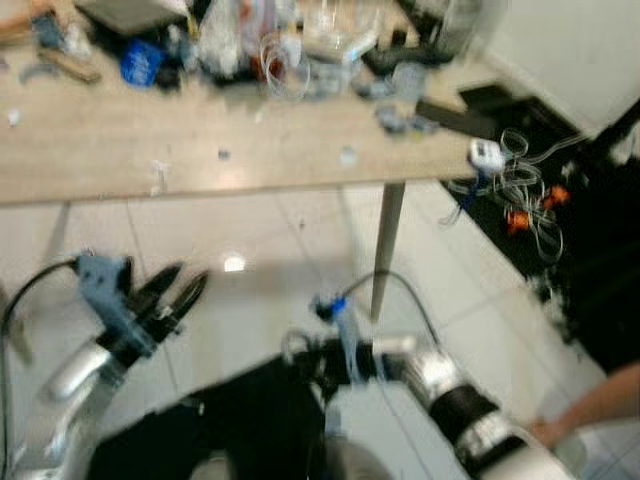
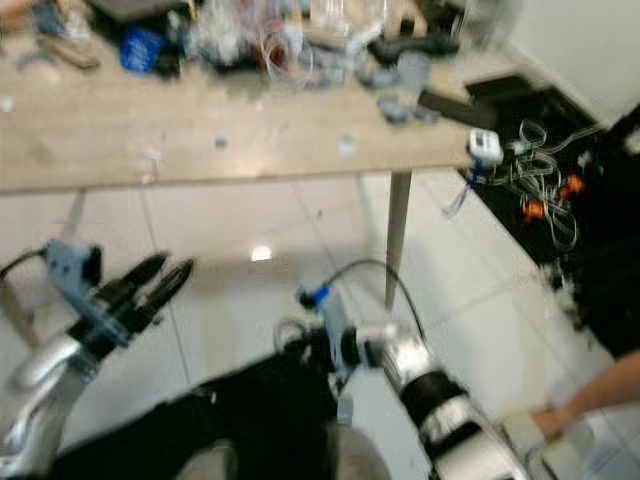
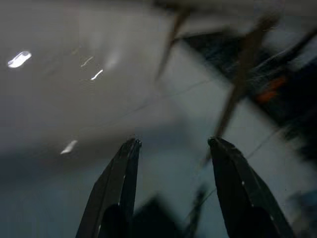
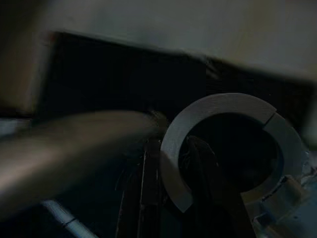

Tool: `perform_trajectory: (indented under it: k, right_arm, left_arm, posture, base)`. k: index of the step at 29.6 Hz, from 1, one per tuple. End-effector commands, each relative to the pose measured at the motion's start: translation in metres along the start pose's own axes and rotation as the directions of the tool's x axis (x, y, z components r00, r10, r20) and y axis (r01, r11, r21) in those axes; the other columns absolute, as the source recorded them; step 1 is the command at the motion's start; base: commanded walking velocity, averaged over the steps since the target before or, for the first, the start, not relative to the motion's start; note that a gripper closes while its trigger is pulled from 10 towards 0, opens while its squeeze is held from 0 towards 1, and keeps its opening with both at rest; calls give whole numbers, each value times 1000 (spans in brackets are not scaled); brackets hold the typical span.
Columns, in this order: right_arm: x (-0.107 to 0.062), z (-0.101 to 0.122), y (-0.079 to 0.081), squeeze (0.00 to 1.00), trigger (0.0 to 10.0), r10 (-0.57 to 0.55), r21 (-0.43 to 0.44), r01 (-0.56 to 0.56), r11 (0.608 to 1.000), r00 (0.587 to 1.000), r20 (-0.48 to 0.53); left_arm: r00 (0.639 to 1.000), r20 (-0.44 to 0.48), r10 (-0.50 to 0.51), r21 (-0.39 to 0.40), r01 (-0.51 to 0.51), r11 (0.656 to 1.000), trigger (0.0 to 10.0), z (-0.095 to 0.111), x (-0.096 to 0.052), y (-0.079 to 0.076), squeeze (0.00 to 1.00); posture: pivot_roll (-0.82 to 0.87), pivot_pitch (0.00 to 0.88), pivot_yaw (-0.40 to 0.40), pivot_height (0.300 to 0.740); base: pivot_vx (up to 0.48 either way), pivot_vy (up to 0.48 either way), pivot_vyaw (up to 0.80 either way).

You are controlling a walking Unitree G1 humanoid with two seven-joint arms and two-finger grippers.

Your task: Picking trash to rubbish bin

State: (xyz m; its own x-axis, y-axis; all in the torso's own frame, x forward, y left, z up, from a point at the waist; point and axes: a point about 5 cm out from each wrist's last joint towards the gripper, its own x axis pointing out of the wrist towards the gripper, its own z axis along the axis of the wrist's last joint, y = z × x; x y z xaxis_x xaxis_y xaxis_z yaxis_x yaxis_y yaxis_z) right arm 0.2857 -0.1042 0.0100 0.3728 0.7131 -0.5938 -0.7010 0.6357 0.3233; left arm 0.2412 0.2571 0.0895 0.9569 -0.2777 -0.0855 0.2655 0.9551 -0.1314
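view: blurred, as from a moving head; looking down at a wooden table [image 1: 200, 150] and the white tiled floor [image 1: 270, 240] under it.
table top: the far edge is crowded with clutter [image 1: 270, 45]: clear plastic bags, coiled wire, a blue item [image 1: 143, 62] and dark flat pieces; small scraps [image 1: 347, 156] lie scattered on the bare wood nearer the front. which of these counts as trash is hard to say in this blur.
table corner: a small white device [image 1: 486, 153] sits at the right corner, with white cables [image 1: 525, 185] hanging off it toward the floor.
floor at right: a dark mat [image 1: 560, 230] with orange bits [image 1: 517, 221] among the loose cables.
table leg: one slim metal leg [image 1: 386, 250] comes down just behind the right arm.
left gripper [image 1: 178, 289]: raised over the tiles below the table edge, its two black fingers [image 3: 119, 183] spread apart with nothing between them; the wrist view shows only floor and a table leg beyond the tips.
right gripper [image 1: 305, 360]: held low over a black mat on the floor; the wrist view is dark, showing a grey ring-shaped part [image 4: 218, 144] close by, and i cannot tell how its fingers stand.
person: a bare forearm and hand [image 1: 590, 405] reach in at the lower right, the hand near a pale rounded object on the floor, possibly the bin.
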Motion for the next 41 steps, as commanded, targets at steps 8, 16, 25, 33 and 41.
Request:
perform_trajectory:
  k: [8,16,25,33,41]
  right_arm:
    - [-30,-96,-28,0,10000,-434,150,468,871,876,-211]
    - [-48,-149,-21,0,10000,-515,138,593,793,775,-367]
    - [-64,-188,-9,0,10000,-500,-9,581,814,692,-522]
    - [-63,-187,-9,0,10000,-502,-178,491,853,676,-539]
    - [-57,-181,-9,0,10000,-500,-261,430,864,680,-537]
  left_arm:
    - [915,-317,251,-59,-283,957,10000,-88,-44,32,0]
    - [762,-540,358,-65,-461,885,10000,-148,-86,24,0]
    - [456,-785,418,183,-475,861,10000,-201,-135,-9,0]
    - [245,-930,273,278,-17,960,10000,-235,-174,-64,0]
    - [291,-915,279,286,-18,958,10000,-235,-157,-69,0]
  posture:
    - [49,171,-49,740]
    - [55,171,-45,740]
    - [75,160,-45,740]
    - [69,137,-41,740]
    - [92,144,-57,740]
  base:
    - [-381,0,0]
    - [-375,0,0]
    - [-41,0,-519]
    - [0,0,-800]
    - [0,0,-800]
